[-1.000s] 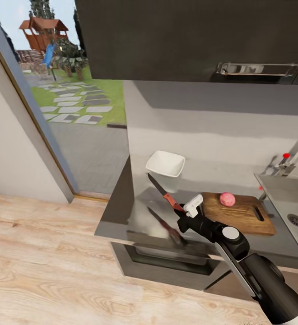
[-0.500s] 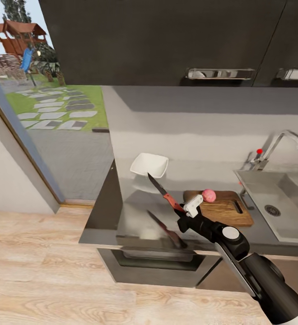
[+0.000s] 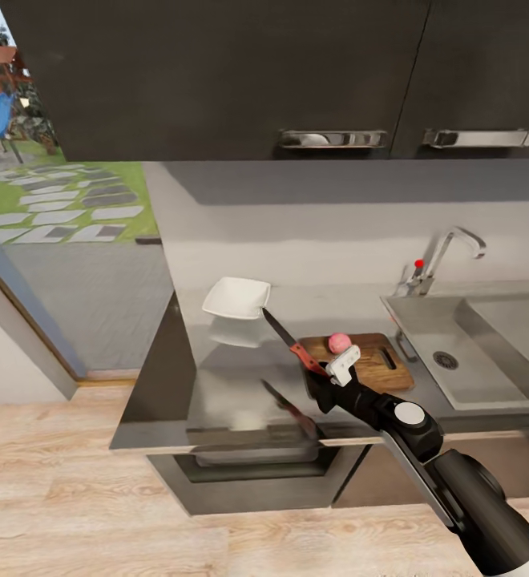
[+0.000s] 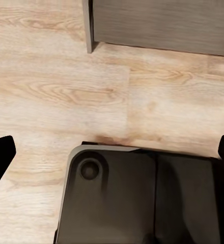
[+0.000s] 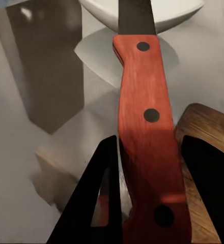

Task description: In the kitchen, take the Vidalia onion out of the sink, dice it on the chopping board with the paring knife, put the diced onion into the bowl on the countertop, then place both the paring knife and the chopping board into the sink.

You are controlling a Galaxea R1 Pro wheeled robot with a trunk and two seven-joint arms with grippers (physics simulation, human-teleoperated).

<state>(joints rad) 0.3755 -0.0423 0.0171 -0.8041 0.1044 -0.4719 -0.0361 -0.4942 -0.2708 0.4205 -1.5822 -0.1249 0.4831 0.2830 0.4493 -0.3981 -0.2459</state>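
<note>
My right gripper [image 3: 319, 370] is shut on the red-orange handle of the paring knife [image 3: 290, 341], held above the glossy grey countertop [image 3: 216, 385] with the dark blade pointing toward the white bowl [image 3: 236, 298]. In the right wrist view the knife handle [image 5: 147, 147] sits between the black fingers [image 5: 104, 195], with the bowl [image 5: 168, 12] beyond it. The pinkish Vidalia onion [image 3: 339, 342] rests whole on the brown chopping board [image 3: 373, 365], just beyond the gripper. The steel sink [image 3: 489, 353] lies further right. My left gripper [image 4: 112, 152] hangs open over the wooden floor.
A chrome tap [image 3: 445, 248] with a red dot stands behind the sink. Dark wall cabinets [image 3: 296, 72] with metal handles hang over the counter. The counter ends at left beside a glass door onto a garden. The robot's dark base [image 4: 142, 198] is below the left gripper.
The head camera has swung right, so the counter scene has shifted left and more of the sink and tap shows. The right gripper still holds the knife in the same pose.
</note>
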